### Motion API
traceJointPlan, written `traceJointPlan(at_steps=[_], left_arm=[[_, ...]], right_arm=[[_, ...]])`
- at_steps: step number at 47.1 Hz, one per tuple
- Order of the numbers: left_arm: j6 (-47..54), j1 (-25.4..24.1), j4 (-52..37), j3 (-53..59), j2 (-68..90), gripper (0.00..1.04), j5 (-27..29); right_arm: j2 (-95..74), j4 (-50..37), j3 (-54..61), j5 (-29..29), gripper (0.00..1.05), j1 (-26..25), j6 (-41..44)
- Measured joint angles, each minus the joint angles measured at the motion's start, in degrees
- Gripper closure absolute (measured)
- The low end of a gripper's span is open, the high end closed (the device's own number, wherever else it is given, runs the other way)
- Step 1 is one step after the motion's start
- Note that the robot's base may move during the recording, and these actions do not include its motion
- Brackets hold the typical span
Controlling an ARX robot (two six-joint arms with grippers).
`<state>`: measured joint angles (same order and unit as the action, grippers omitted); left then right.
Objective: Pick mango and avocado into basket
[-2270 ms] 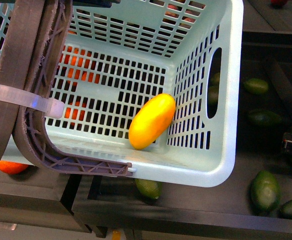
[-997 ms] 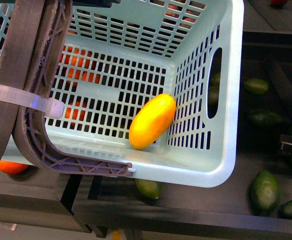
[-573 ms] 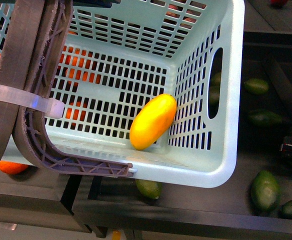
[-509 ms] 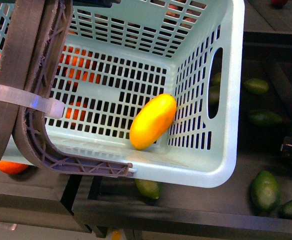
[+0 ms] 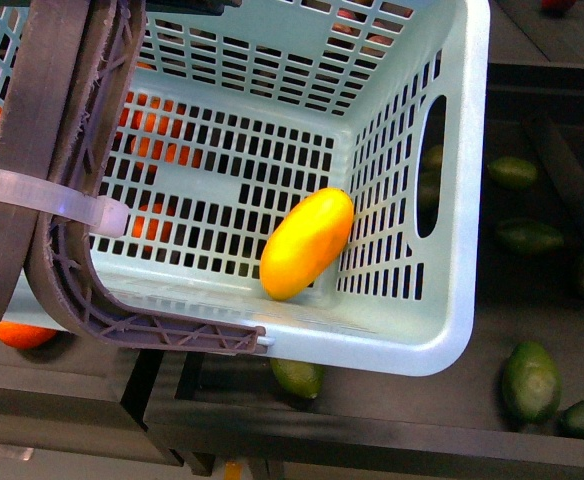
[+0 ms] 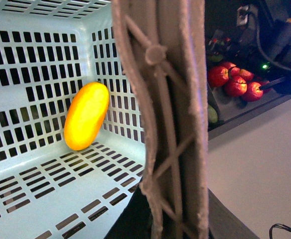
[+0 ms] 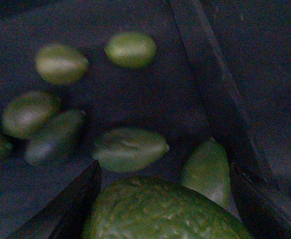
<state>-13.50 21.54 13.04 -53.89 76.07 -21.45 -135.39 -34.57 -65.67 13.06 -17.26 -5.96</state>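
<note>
Right gripper [image 7: 166,201] clamped on the avocado [image 7: 160,219]; the mango [image 5: 306,244] lies inside the basket [image 5: 412,345].

Front view: basket [image 5: 442,340] cut by top and left edges; handle [image 5: 42,150] likewise. Oranges [image 5: 150,228] seen mostly through floor slots. Loose avocados [image 5: 297,377]: one half hidden under basket rim, another clipped by right edge. Left wrist view: handle blocks middle; left fingers [image 6: 131,219] mere dark sliver at frame edge, grip unreadable. Right wrist view dim, blurred: held avocado [image 7: 160,209] between right fingers [image 7: 66,209], cut off at frame edge.
</note>
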Motion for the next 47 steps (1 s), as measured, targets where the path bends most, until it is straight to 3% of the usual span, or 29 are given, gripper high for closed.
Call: traceJointPlan(at_steps=[6, 21, 39, 47], left_arm=[[0.0, 0.0, 0.0, 0.0, 0.0, 0.97, 0.0], [0.0, 0.0, 0.0, 0.0, 0.0, 0.97, 0.0], [0.0, 0.0, 0.0, 0.0, 0.0, 0.97, 0.0], [-0.68, -0.02, 0.0, 0.0, 0.0, 0.97, 0.33]], right_arm=[[12.15, 1.7, 4.02, 1.68, 0.34, 3.04, -1.81], [33.22, 9.16, 5.14, 0.92, 0.34, 17.2, -5.62], [34.88, 15.15, -0.52, -5.11, 0.34, 36.46, -8.13], [32.92, 15.61, -1.79, -7.19, 0.34, 40.35, -8.52]])
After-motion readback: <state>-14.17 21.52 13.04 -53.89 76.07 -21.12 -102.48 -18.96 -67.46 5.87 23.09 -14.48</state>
